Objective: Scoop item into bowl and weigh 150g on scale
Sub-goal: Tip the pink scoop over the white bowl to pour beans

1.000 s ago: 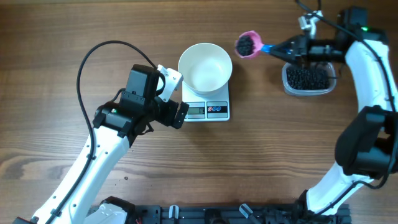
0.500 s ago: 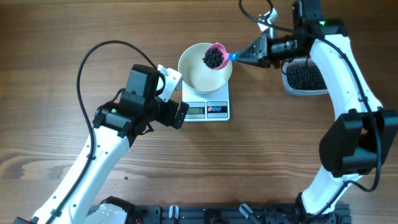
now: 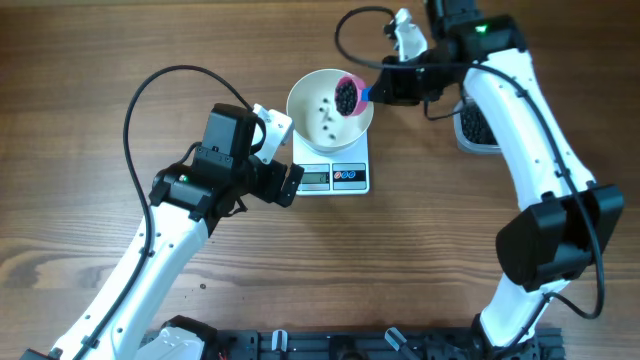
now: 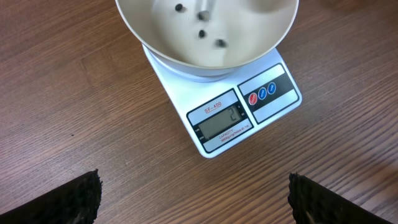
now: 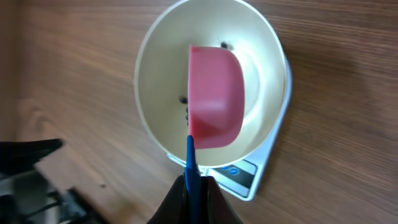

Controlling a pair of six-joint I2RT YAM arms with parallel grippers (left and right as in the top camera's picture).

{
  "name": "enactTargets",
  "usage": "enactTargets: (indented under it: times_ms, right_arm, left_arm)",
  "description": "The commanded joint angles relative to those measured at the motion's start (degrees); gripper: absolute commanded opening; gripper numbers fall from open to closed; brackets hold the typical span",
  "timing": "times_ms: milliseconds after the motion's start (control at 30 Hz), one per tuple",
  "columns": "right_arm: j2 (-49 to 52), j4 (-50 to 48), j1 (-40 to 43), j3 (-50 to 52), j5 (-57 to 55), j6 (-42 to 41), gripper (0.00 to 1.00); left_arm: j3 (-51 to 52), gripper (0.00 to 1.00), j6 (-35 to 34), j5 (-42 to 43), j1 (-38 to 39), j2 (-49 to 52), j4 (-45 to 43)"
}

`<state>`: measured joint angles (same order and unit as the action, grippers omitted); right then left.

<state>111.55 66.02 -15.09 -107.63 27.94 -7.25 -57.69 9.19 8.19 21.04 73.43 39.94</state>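
Scoop tilted over the bowl
My right gripper (image 3: pixel 380 92) is clamped on the blue handle of the pink scoop (image 3: pixel 347 95), tipped above the white bowl (image 3: pixel 308 128) on the scale (image 3: pixel 350 178); a few black beads (image 3: pixel 322 112) lie in the bowl, more in the scoop. My left gripper (image 3: pixel 283 152) hangs beside the scale, fingers wide apart

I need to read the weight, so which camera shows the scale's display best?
The left wrist view: the display sits mid-frame, large, facing the camera, with nothing covering it. Overhead shows it only as a tiny strip below the bowl. The right wrist view catches just the button corner of the scale past the bowl.
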Motion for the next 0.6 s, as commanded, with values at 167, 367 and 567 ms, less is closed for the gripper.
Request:
enactTargets:
  times_ms: [167,367,567]
  right_arm:
    - [0.2,-1.51,-4.83,-1.36,-15.98,2.29,0.04]
    - [0.22,-3.19,-6.67,-1.36,-20.13,4.83,0.04]
    - [0.22,-4.55,-8.31,-1.36,-24.76,11.98,0.04]
  left_arm:
    - [0.37,1.0,0.72,-0.35,-0.33,-0.68,0.0]
    - [0.37,1.0,0.72,-0.35,-0.33,-0.68,0.0]
    - [0.37,1.0,0.72,-0.35,-0.33,-0.68,0.0]
